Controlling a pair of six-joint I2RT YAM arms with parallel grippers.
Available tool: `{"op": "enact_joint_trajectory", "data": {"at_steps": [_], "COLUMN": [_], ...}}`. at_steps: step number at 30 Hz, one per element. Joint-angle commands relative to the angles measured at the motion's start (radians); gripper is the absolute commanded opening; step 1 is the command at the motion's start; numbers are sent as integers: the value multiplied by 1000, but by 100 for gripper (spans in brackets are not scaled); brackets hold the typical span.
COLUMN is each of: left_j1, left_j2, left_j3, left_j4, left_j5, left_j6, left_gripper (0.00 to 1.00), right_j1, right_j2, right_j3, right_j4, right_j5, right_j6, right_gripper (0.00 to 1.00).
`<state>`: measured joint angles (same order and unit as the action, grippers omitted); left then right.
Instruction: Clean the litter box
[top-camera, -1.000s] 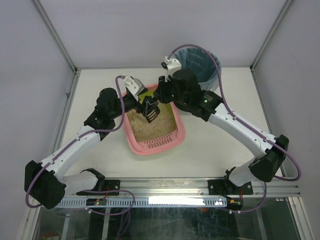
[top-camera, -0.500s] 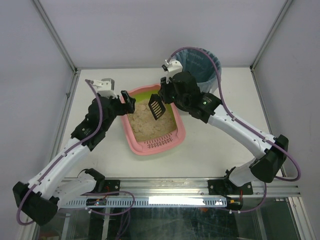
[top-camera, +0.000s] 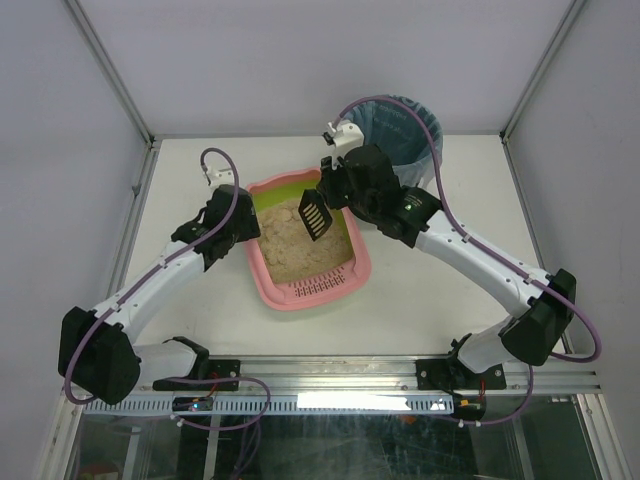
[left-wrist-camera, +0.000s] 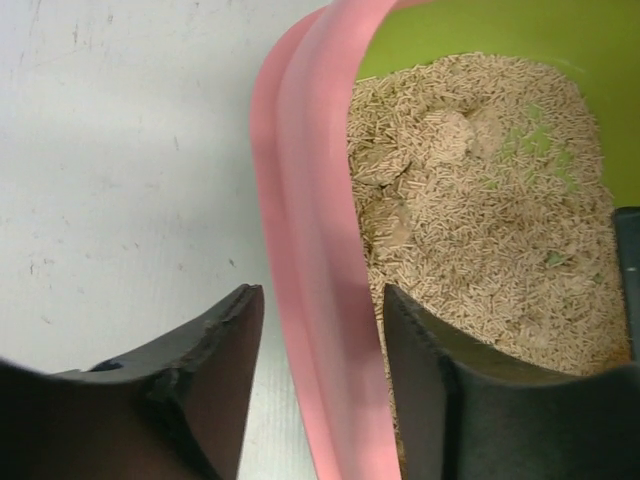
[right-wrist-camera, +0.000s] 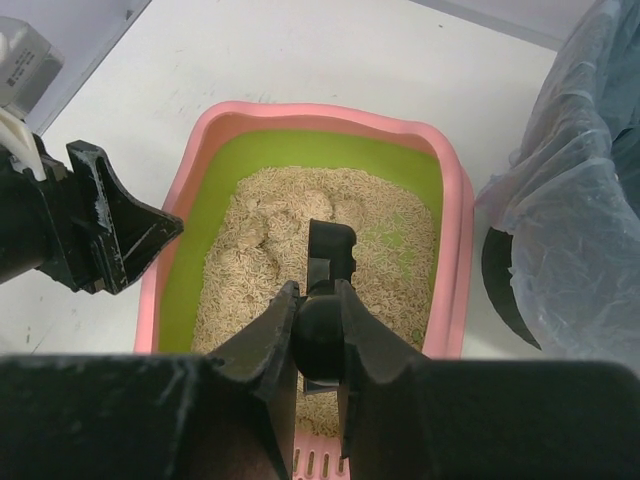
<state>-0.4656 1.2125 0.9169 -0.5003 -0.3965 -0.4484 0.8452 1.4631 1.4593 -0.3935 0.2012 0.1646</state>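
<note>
The pink litter box (top-camera: 305, 297) sits mid-table with beige litter inside its lime-green wall. Its left rim (left-wrist-camera: 315, 250) runs between the fingers of my left gripper (left-wrist-camera: 320, 292), which is open: one finger is outside over the table with a gap to the rim, the other inside against the litter. From above, that gripper (top-camera: 248, 225) is at the box's left edge. My right gripper (right-wrist-camera: 315, 290) is shut on the handle of the black slotted scoop (right-wrist-camera: 332, 245). The scoop (top-camera: 314, 218) hangs over the litter near the far end.
A round black bin with a blue bag (top-camera: 405, 130) stands at the back right, just beyond the box; its bag (right-wrist-camera: 570, 200) fills the right of the right wrist view. White table (left-wrist-camera: 120, 150) lies left of the box. Frame posts stand at the table corners.
My left gripper has come down onto the box's left rim and its jaws have narrowed around it. The right gripper holds the scoop in nearly the same place.
</note>
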Motion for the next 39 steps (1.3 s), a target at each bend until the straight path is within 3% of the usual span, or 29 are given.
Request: {"op": "enact_joint_trajectory", "data": {"at_steps": [1,8,11,18,20,28,39], "left_j1": [30,61,74,81,83,93,135], "left_j2": [24,55,63,55,50,0,-69], "left_j3": [44,71,81,51,41,27,-5], "left_j4": [12,12,12,44,54,74,126], "left_j5": [46,98,107,133,152,171,291], "left_j6": [24,97,115,114,112,105,93], "left_gripper": [47,28,26,32,37,40,44], "right_j1": [5,5,5,5,5,2,1], "right_j2": [-21,19,57,238,287,423,522], "right_j3": [13,19,25,176,235,357,403], "right_j4": [64,76,105,81,62,49,38], "right_j5": [40,69,78,124,137,189,212], "right_j6": [-42,-68,-95,-186,-211,-268,-301], "right_gripper": [0,0,0,0,0,0,0]}}
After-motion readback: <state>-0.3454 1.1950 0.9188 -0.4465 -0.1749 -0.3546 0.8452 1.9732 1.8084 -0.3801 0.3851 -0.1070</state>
